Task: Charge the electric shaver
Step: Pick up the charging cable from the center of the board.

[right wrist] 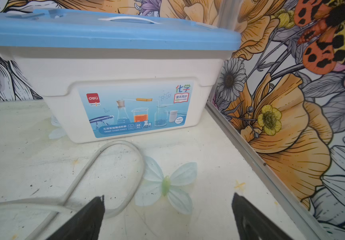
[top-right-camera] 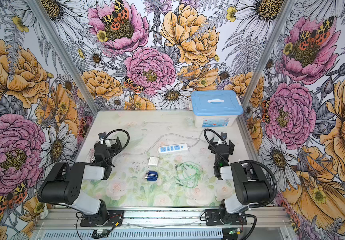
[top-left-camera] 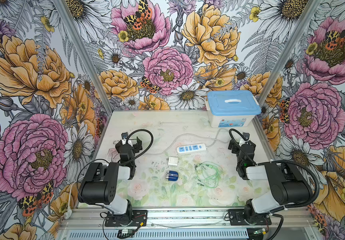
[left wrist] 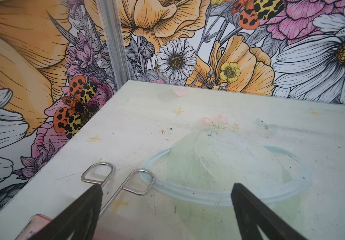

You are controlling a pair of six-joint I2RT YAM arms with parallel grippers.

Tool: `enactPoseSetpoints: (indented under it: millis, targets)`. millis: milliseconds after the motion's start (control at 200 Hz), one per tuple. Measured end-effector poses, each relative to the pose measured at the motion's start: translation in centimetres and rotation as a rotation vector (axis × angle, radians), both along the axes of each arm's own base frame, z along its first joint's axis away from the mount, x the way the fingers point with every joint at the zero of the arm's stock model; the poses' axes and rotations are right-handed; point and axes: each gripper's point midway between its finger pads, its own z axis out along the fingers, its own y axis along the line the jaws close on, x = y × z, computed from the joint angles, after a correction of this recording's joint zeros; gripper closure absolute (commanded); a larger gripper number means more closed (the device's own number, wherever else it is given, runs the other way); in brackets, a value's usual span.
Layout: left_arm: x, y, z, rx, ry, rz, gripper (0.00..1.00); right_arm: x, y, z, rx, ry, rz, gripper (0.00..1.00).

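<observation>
The electric shaver (top-left-camera: 172, 176) (top-right-camera: 151, 175), dark blue with a silver ribbed end, lies on the table's middle in both top views. Behind it sit a white cube charger (top-left-camera: 173, 161) and a white-and-blue power strip (top-left-camera: 191, 148). A coiled green cable (top-left-camera: 209, 173) lies to the shaver's right. My left gripper (top-left-camera: 133, 142) (left wrist: 167, 191) hovers open at the table's left side, far from the shaver, with nothing between its fingers. At the right side my right gripper (top-left-camera: 243, 142) (right wrist: 167, 201) is open and empty too. Neither wrist view shows the shaver.
A white box with a blue lid (top-left-camera: 233, 109) (right wrist: 126, 83) stands at the back right corner. The strip's white cord (right wrist: 105, 162) loops in front of it, near the right gripper. A metal wire clip (left wrist: 117, 178) lies by the left gripper's finger, near the table's left edge.
</observation>
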Motion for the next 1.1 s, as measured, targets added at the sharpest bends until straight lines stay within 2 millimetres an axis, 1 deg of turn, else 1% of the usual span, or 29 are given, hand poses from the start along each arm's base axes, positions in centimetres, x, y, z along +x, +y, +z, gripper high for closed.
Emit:
enactPoseSetpoints:
  millis: [575,746,846,921,961,991,1056,1096]
  targets:
    - [0.0,0.0,0.0,0.0,0.0,-0.001,0.01,0.0,-0.2,-0.3,0.01,0.011,0.014,0.02]
    - [0.0,-0.1,0.0,-0.006,-0.001,-0.009,0.02,0.1,-0.3,-0.5,0.018,0.023,0.025,0.11]
    - [0.0,-0.1,0.0,-0.006,0.0,-0.009,0.04,0.1,-0.2,-0.6,0.019,0.028,0.031,0.16]
    - [-0.1,0.0,-0.1,-0.012,0.019,0.0,0.06,0.3,0.3,-0.7,0.011,0.075,0.044,0.19]
    - [-0.2,0.3,0.1,-0.014,0.03,0.022,0.06,0.7,0.6,0.0,0.004,0.095,0.052,0.21]
    - [-0.1,0.7,0.6,-0.014,0.034,0.045,0.07,1.2,1.1,0.8,-0.003,0.102,0.065,0.22]
    - [0.3,1.2,2.6,-0.006,0.023,0.087,0.08,2.3,2.5,3.9,-0.021,0.094,0.11,0.22]
    - [0.6,1.3,4.2,-0.005,0.006,0.113,0.08,2.8,3.8,5.9,-0.028,0.08,0.15,0.23]
